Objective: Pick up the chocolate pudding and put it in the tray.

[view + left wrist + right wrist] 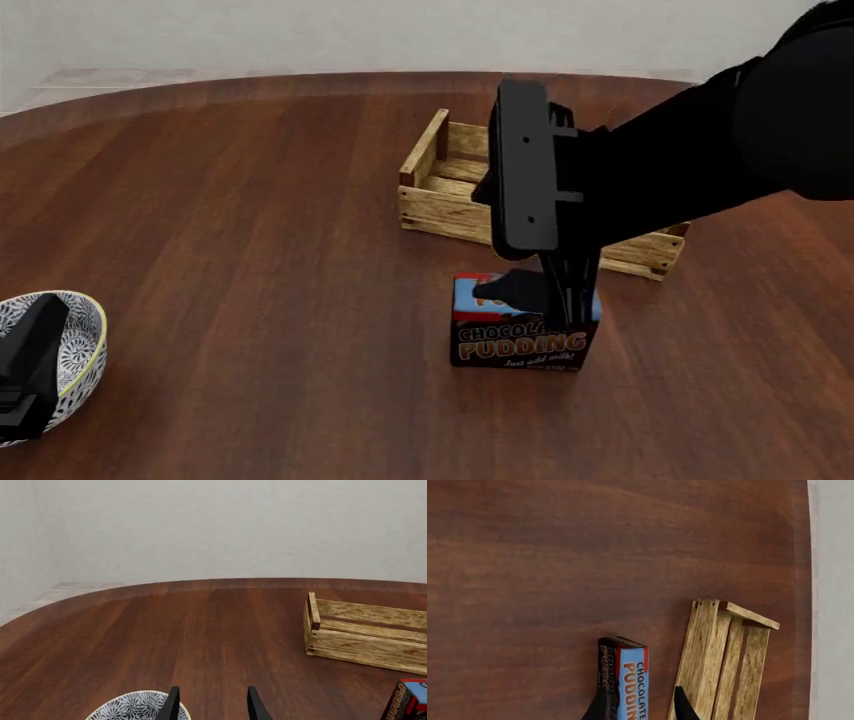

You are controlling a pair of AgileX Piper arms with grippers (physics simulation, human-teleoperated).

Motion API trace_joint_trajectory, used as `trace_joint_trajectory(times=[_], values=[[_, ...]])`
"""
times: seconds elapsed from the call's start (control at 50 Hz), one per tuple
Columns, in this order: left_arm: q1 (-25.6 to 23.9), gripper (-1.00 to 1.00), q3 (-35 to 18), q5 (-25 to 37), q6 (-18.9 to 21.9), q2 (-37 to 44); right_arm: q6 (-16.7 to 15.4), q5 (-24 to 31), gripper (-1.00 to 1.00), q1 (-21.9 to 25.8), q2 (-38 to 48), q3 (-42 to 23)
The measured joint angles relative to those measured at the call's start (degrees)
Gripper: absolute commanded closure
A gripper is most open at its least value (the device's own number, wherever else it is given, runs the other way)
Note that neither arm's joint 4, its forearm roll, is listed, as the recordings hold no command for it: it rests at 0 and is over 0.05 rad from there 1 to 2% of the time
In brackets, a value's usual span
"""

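The chocolate pudding [514, 350] stands upright on the table just in front of the tray [434, 205], a light wooden slat crate. My right gripper [538, 297] points down over the carton's blue top. In the right wrist view the gripper [639, 711] is open. Its fingers straddle the chocolate pudding [630, 672], one close to the carton's dark face and the other clear of it, with the tray [720, 660] alongside. My left gripper [38, 335] is open at the far left over a bowl. From the left wrist, the gripper [213, 707] sees the tray [363, 637] and the chocolate pudding [408, 700].
A white patterned bowl [74, 345] sits at the table's front left, partly under my left gripper; its rim shows as the bowl [130, 706] in the left wrist view. The right arm [694, 150] reaches over the tray's right half. The table's far edge curves near the wall.
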Motion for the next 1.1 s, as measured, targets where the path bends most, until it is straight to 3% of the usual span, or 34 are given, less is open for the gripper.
trace_joint_trajectory(times=[1.1], values=[[0.00, -1.00, 0.00, 0.00, 0.00, 0.00, 2.00, -3.65, -1.00, -1.63, 3.75, 3.28]])
